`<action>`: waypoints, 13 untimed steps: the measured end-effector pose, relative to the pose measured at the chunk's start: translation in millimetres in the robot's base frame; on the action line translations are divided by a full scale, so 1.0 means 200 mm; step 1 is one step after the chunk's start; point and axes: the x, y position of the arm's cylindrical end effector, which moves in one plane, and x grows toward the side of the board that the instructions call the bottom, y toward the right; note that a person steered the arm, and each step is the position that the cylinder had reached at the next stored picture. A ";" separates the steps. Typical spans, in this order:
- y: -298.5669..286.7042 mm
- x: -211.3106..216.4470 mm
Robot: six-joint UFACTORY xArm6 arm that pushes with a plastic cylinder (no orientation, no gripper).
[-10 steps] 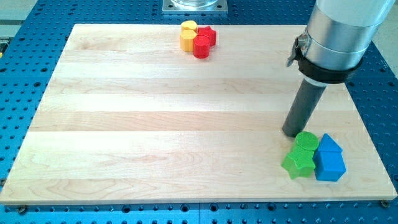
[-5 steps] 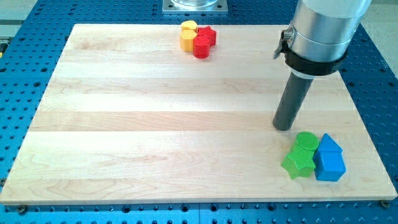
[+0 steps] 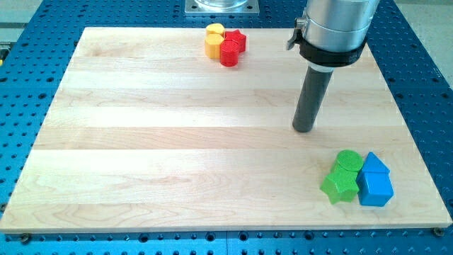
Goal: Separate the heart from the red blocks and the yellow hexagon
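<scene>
A tight cluster sits at the view's top, near the board's top edge. In it, a yellow heart (image 3: 215, 30) lies at the top left, with a yellow hexagon (image 3: 212, 47) just below it. A red star (image 3: 238, 40) lies to their right and a red cylinder (image 3: 229, 54) at the cluster's bottom right. The blocks look to be touching. My tip (image 3: 303, 130) rests on the board right of centre, far below and to the right of the cluster, touching no block.
At the view's bottom right stand a green cylinder (image 3: 347, 159), a green star (image 3: 339, 186) and two blue blocks (image 3: 375, 165) (image 3: 375, 189), packed together. The wooden board (image 3: 141, 142) lies on a blue perforated table.
My tip has moved up and to the left, away from the green and blue blocks and toward the top cluster. No block has moved.
</scene>
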 end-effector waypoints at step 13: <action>-0.65 -1.32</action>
